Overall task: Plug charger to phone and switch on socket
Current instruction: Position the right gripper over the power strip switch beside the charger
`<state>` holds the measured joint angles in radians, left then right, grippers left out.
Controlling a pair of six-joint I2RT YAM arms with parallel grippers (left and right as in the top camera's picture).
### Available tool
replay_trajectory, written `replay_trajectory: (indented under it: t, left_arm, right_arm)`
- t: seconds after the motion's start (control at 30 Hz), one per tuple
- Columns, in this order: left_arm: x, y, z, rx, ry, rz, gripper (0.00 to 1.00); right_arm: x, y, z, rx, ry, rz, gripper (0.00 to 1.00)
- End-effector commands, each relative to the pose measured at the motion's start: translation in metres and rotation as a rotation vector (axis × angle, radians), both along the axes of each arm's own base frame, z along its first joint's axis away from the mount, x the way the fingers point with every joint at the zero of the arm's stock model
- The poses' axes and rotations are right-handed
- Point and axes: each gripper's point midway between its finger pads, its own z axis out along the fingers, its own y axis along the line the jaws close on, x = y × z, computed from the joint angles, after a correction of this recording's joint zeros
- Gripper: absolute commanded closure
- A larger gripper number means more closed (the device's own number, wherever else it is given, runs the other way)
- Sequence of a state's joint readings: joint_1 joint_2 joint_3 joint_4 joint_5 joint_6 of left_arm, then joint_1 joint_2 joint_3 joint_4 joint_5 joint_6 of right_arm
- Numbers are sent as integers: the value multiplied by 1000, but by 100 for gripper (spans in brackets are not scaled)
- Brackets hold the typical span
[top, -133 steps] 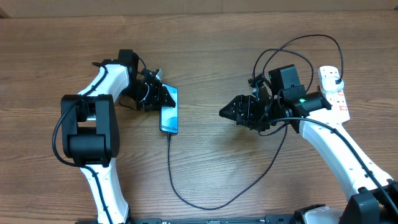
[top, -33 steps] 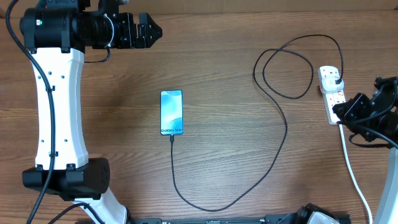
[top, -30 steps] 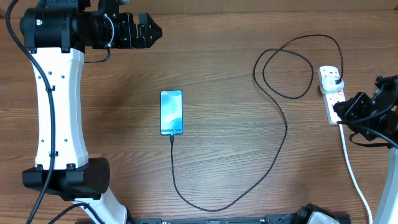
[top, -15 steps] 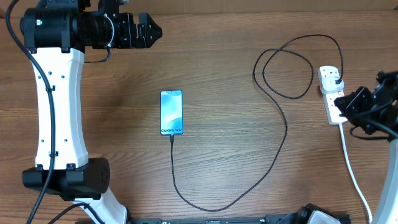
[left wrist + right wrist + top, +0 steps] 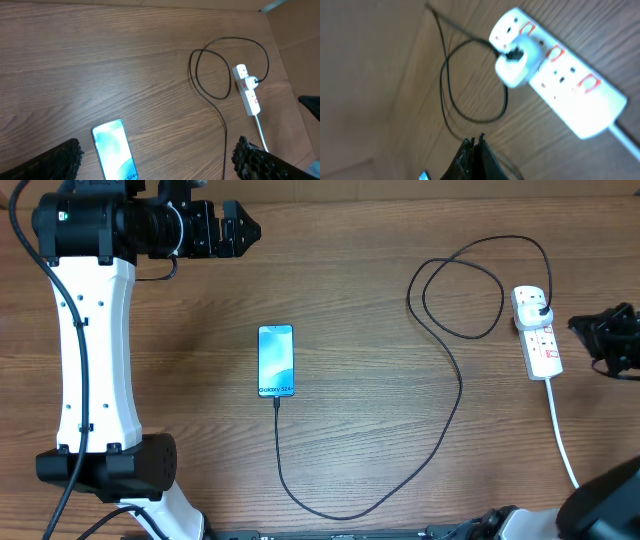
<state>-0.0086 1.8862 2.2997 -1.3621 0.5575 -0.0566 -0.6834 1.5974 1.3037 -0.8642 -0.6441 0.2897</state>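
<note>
The phone (image 5: 276, 361) lies flat mid-table, screen lit light blue, also low in the left wrist view (image 5: 114, 152). The charger's thin black cable (image 5: 459, 385) runs from the phone's lower end, curves right and loops up to its plug (image 5: 540, 307), which sits in the white socket (image 5: 538, 335). My left gripper (image 5: 250, 228) hovers open high at the back left, far from the phone; its fingers (image 5: 55, 162) frame the wrist view. My right gripper (image 5: 576, 326) is shut on nothing, just right of the socket (image 5: 560, 75), apart from it.
The socket's white cord (image 5: 562, 440) trails toward the front right edge. The left arm's white column (image 5: 90, 340) stands over the table's left side. A cardboard-coloured wall (image 5: 365, 75) borders the table beyond the socket.
My right gripper has drawn back to the right, off the socket and toward the table's edge. The left arm has risen and its gripper opened; the phone and cable have stayed put.
</note>
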Motion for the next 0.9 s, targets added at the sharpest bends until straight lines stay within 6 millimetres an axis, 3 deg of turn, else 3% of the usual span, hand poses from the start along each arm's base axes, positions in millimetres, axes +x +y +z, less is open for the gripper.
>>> replay_trajectory:
  t: [0.0, 0.17, 0.37, 0.87]
  left_arm:
    - [1, 0, 3, -9, -8, -1, 0]
    - [1, 0, 3, -9, -8, -1, 0]
    - [1, 0, 3, -9, -8, -1, 0]
    - [1, 0, 3, -8, -9, -1, 0]
  right_arm:
    - [15, -15, -5, 34, -34, -19, 96]
    - [27, -42, -32, 103, -15, -126, 96]
    - [24, -69, -58, 173, 18, -225, 96]
    - [48, -70, -103, 283, -40, -159, 96]
